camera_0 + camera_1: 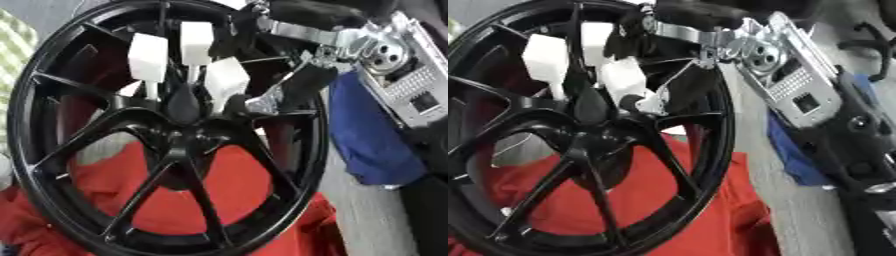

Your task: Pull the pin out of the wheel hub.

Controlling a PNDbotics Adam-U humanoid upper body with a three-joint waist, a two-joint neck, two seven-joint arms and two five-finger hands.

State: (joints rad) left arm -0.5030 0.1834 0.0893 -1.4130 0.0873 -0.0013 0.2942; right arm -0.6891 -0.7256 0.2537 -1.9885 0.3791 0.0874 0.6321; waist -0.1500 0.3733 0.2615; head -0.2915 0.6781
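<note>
A black spoked wheel hub point(52, 90) lies on a red cloth point(232, 192) and fills most of both views. At its centre stands a black teardrop-shaped pin point(184, 104). My right hand point(297, 30) reaches in from the upper right, silver at the wrist, with its fingers curled down over the hub's centre. Its black fingertips point(226, 79) sit at the rightmost of three white blocks beside the pin. The thumb is in plain view. My left hand shows in neither view.
A blue cloth point(376, 135) lies on the grey table point(367, 225) right of the wheel, under my right forearm point(798, 85). Black arm parts point(859, 155) fill the right edge.
</note>
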